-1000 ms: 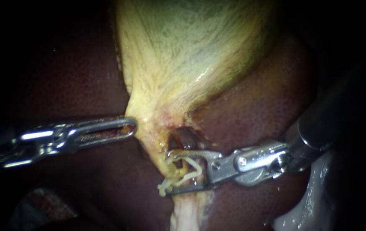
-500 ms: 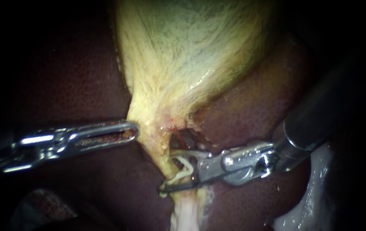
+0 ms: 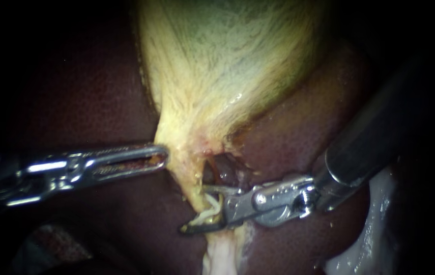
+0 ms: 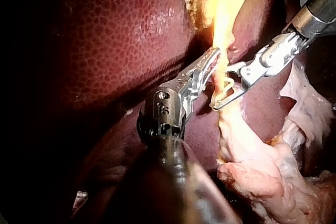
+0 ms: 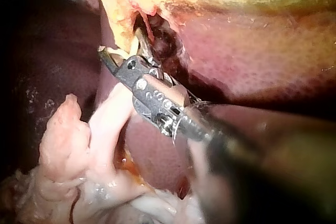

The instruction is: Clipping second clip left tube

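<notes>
Your bed here is the dark red liver (image 3: pixel 100 91). On it lies the pale yellow gallbladder (image 3: pixel 227 66), narrowing to a neck toward you. Below the neck, pale pinkish tissue (image 3: pixel 220 257) rests against the liver's surface.

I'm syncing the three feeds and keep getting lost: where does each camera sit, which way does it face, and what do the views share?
Endoscope: close to the tissue, facing the gallbladder on the liver; left instrument enters from the left, right instrument from the right.
Left wrist: on the left arm, looking along its own shaft towards the tube.
Right wrist: on the right arm, looking along its own shaft towards that tube.
Shared: all three show the right instrument at the tube; endoscope and left wrist show its clip.
</notes>
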Controlling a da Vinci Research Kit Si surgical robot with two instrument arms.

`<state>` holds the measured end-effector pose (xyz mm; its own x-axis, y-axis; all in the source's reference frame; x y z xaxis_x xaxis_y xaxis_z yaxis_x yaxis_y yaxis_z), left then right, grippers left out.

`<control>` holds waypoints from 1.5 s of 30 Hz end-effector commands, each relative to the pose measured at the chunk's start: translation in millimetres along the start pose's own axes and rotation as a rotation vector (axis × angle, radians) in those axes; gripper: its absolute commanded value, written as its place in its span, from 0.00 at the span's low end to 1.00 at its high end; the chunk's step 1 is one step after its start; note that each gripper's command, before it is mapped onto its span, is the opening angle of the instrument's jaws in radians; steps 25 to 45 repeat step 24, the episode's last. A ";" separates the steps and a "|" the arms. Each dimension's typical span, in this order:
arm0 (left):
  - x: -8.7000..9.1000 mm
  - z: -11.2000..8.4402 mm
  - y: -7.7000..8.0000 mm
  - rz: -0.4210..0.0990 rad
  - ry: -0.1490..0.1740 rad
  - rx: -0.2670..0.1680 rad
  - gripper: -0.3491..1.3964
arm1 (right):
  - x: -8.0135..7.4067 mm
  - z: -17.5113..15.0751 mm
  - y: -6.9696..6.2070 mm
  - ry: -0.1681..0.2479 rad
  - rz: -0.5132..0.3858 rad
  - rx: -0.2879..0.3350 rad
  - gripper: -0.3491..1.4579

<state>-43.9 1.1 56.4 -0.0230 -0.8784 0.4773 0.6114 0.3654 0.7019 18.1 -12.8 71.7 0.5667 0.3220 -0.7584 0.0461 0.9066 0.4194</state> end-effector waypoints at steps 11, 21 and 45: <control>0.0 0.0 0.0 0.000 -0.001 0.001 0.00 | -0.5 -0.8 -0.2 -0.058 0.083 0.081 0.00; 0.0 0.0 0.1 0.000 0.000 0.002 0.00 | -0.5 -0.8 -0.2 -0.061 0.082 0.083 0.00; 0.0 0.1 0.1 0.000 0.000 0.002 0.00 | -0.5 -0.8 -0.2 -0.061 0.087 0.083 0.00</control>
